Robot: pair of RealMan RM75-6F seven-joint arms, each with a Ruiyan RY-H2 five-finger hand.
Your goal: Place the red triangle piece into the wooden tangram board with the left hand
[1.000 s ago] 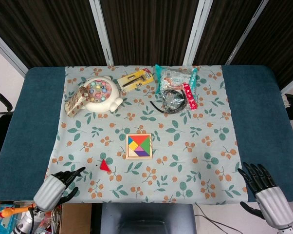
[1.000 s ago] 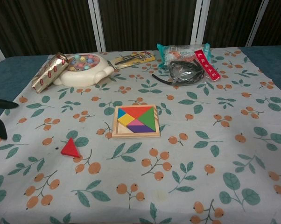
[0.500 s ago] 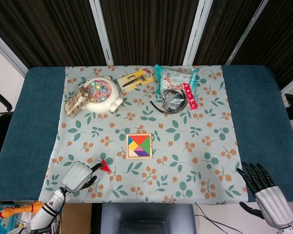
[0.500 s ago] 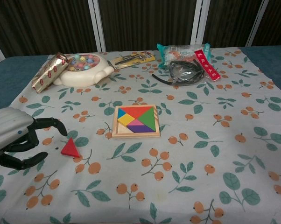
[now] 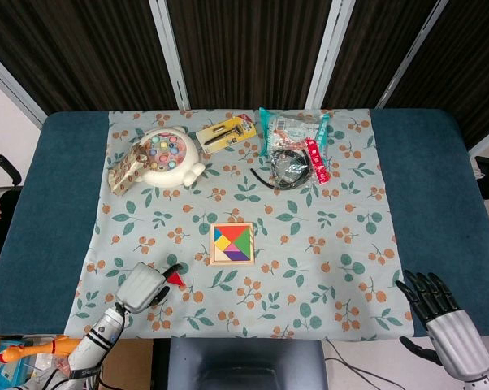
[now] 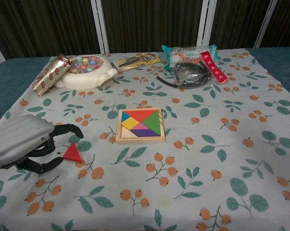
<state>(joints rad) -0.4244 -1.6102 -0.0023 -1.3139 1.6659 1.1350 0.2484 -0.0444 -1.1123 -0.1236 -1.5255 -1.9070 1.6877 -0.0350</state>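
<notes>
The red triangle piece (image 5: 176, 279) (image 6: 73, 153) lies flat on the floral cloth, left of the wooden tangram board (image 5: 231, 243) (image 6: 140, 124), which holds several coloured pieces. My left hand (image 5: 144, 285) (image 6: 25, 143) is just left of the triangle, fingers curled around its near and far sides without clearly touching it. Its fingertips (image 6: 77, 130) arch over the piece. My right hand (image 5: 434, 309) rests open at the table's front right corner, seen only in the head view.
At the back stand a white bead toy (image 5: 167, 155), a gold-wrapped pack (image 6: 50, 73), a yellow card (image 5: 226, 131), snack bags (image 5: 293, 130) and a black cable (image 6: 188, 76). Blue table cover (image 5: 41, 203) flanks the cloth.
My left hand has moved from the front left edge rightwards to the red triangle, and its fingers now bracket the piece. The triangle and right hand have not moved.
</notes>
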